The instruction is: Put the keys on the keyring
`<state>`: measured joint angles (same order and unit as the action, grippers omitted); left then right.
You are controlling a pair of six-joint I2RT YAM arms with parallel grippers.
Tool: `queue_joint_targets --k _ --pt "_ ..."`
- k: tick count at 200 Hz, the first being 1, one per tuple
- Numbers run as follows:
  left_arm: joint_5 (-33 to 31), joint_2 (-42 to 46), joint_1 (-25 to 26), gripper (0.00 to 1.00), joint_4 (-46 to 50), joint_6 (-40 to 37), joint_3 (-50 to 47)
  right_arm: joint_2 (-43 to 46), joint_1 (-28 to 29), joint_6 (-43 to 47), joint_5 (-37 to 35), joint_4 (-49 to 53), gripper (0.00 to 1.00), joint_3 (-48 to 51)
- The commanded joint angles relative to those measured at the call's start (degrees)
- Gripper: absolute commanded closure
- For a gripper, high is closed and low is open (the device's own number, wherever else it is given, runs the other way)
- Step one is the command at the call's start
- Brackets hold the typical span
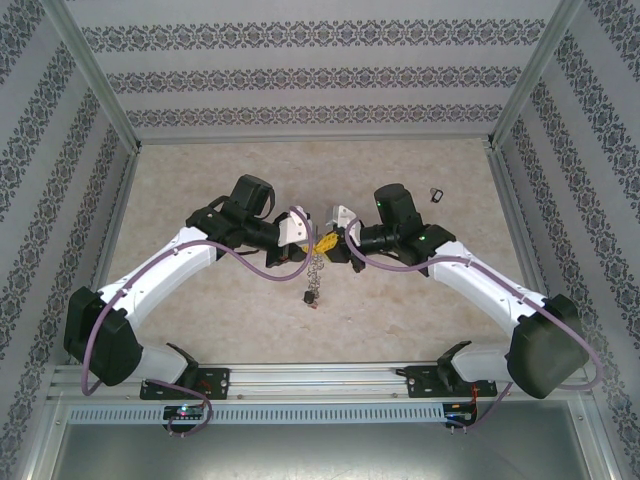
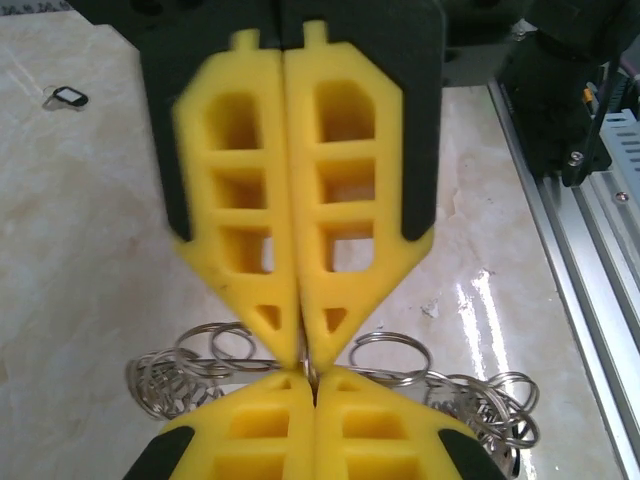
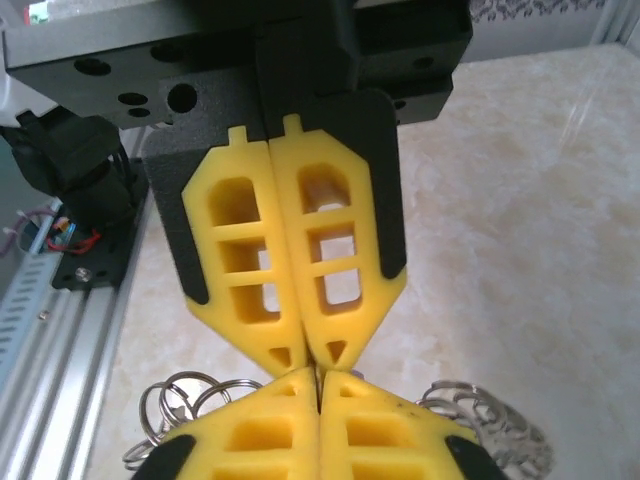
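Note:
My two grippers meet tip to tip over the middle of the table. In the left wrist view, my left gripper (image 2: 315, 378) is shut on the thin wire of the keyring (image 2: 205, 361). The right gripper's yellow fingers (image 2: 345, 220) are pinched on the same wire from above. Small silvery rings (image 2: 392, 356) fringe the wire on both sides. In the right wrist view, my right gripper (image 3: 318, 374) is shut, with ring clusters (image 3: 180, 398) on each side. From above, a strand of rings (image 1: 316, 272) with a red bit (image 1: 311, 299) hangs below the left gripper (image 1: 317, 246) and right gripper (image 1: 336, 239). One loose key (image 1: 435, 193) lies at the far right.
The loose key (image 2: 68, 97) also lies on the beige tabletop in the left wrist view. An aluminium rail (image 1: 320, 378) runs along the near edge, with the arm bases on it. Patterned walls (image 1: 60, 130) and metal frame posts close in the table on three sides.

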<state>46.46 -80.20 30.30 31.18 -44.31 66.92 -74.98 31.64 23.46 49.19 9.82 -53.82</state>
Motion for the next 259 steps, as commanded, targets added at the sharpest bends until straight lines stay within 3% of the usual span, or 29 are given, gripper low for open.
queue_joint_targets --k 1,38,53,86,135,201,208,221,237,259 --pt "3.29 0.05 -0.34 1.0 -1.63 0.7 2.08 -0.96 0.71 -0.04 2.7 0.38 1.0 -0.39" --pt "3.68 1.88 -1.76 1.0 -3.62 2.73 0.0 1.03 0.96 -0.29 1.25 -2.75 1.0 0.83" --pt "4.06 2.65 -1.95 0.91 -4.83 3.66 -1.37 2.05 1.22 -1.46 -0.29 -4.78 1.0 0.95" --pt "4.56 3.47 -2.24 0.84 -6.71 5.57 -3.7 4.27 1.67 -6.41 -2.44 -11.77 1.0 0.93" --pt "3.92 4.19 -2.95 0.86 -9.8 7.4 -5.44 5.67 1.67 -12.41 -3.41 -17.78 1.0 -0.03" --pt "7.11 6.75 -2.98 0.86 -20.64 15.92 -9.39 7.74 4.11 -26.65 -18.92 -41.59 1.0 9.18" --pt "6.78 7.08 -3.05 0.87 -22.08 17.26 -9.87 7.74 4.3 -26.8 -19.22 -41.89 1.0 9.47" --pt "6.52 7.34 -3.02 1.0 -22.61 18.15 -10.07 7.79 4.48 -25.93 -18.08 -41.46 1.0 9.53" --pt "6.02 7.17 -3.32 1.0 -19.41 16.73 -8.61 8.59 4.1 -21.38 -13.97 -37.09 1.0 9.24" --pt "3.23 7.34 -3.46 1.0 -12.54 11.76 -6.44 10.14 1.19 -12.66 -5.15 -23.68 1.0 7.52"
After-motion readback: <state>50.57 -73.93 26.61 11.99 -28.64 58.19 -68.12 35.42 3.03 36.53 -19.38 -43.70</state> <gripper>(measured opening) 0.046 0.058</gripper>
